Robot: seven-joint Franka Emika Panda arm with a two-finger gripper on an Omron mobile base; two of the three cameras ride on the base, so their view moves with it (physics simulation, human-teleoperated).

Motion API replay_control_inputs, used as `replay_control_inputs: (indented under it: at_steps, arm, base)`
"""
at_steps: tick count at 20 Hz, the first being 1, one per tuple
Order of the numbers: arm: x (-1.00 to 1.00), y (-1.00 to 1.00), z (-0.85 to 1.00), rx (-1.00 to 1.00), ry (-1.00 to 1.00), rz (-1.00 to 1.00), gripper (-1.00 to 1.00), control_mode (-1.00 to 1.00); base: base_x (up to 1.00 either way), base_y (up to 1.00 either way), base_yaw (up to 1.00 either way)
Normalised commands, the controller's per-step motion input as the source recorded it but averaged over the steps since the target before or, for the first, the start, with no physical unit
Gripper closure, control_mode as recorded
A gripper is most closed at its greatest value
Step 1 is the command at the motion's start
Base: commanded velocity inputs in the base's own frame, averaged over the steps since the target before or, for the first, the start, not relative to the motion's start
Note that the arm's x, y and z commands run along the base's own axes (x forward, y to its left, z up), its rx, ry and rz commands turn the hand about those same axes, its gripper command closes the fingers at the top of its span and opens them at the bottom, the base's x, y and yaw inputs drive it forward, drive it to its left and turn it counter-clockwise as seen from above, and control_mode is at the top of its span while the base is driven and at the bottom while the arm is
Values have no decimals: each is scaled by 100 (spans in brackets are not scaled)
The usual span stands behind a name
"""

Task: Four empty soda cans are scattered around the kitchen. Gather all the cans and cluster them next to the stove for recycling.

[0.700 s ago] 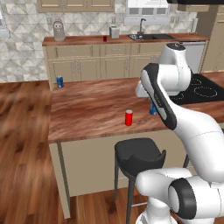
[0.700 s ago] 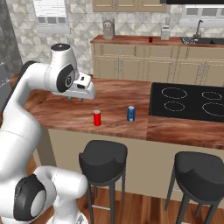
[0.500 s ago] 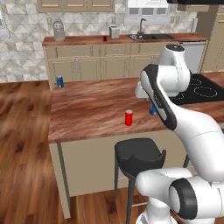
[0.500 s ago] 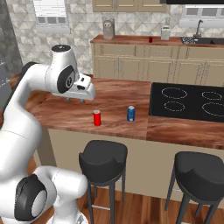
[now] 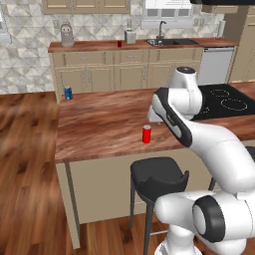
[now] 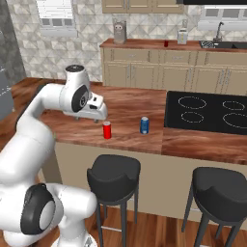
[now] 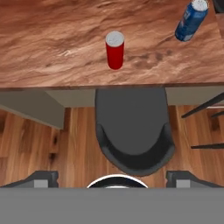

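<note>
Arm poised short of the island, red can [image 7: 115, 50] next to be picked.

The gripper [image 6: 96, 117] hangs above the stool, in front of the red can near the counter's front edge; a blue can [image 6: 144, 125] stands nearer the stove [image 6: 207, 112]. Best to centre over the silvery top, drop straight down and grip mid-body so it stays upright. The finger tips [image 7: 41, 177] sit far apart, so the jaws look wide, holding nothing. Two distant cans [image 5: 67, 93] are tiny.
</note>
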Motion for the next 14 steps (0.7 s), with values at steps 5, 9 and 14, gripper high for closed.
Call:
replay_control_inputs:
  at_steps: [5, 9, 14]
  arm:
    - [40, 8, -42, 0, 2, 0, -100, -100]
    - [37, 0, -34, 0, 0, 0, -100, -100]
    - [40, 0, -26, 0, 0, 0, -100, -100]
  base:
    - [0, 0, 0]
    - [0, 0, 0]
    - [0, 0, 0]
